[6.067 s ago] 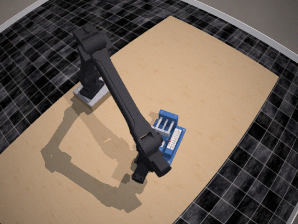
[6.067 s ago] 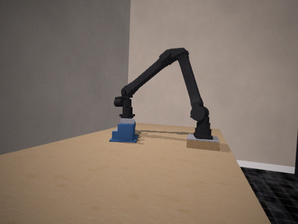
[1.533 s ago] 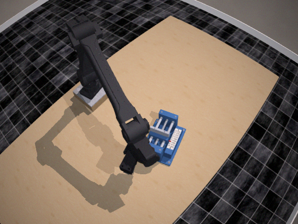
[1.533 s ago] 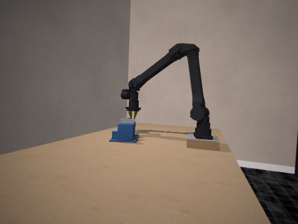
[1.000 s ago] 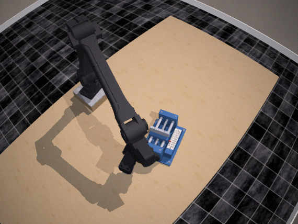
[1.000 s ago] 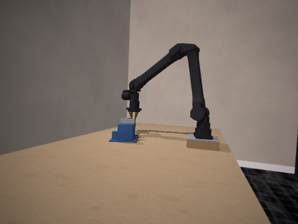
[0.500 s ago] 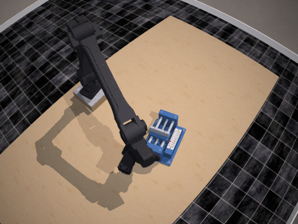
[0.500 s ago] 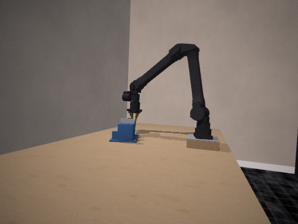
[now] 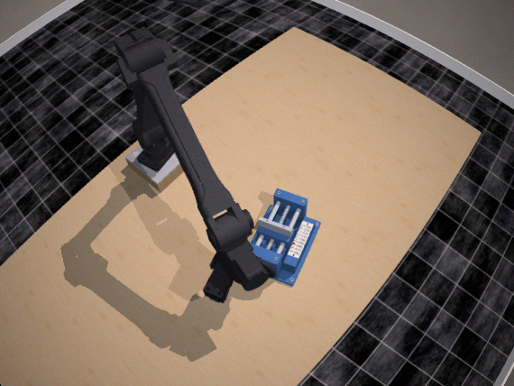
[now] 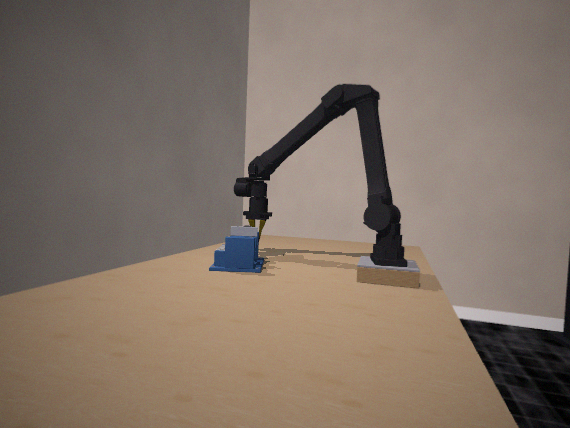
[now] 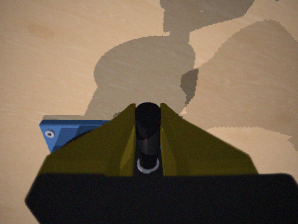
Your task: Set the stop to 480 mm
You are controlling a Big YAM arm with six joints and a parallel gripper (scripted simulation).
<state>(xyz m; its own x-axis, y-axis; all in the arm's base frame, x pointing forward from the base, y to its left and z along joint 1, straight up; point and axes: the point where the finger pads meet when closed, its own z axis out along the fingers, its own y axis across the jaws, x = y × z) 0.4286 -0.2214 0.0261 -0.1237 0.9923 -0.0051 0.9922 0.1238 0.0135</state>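
one black six-joint arm (image 9: pixel 180 131) reaches down over the blue stop fixture with steel rods (image 9: pixel 289 234) near the middle of the light wooden table (image 9: pixel 343 126). its olive-fingered gripper (image 11: pixel 148 131) is clamped on the black cylindrical handwheel grip (image 11: pixel 148 125) at the fixture's near end, beside the white scale strip (image 9: pixel 301 239)
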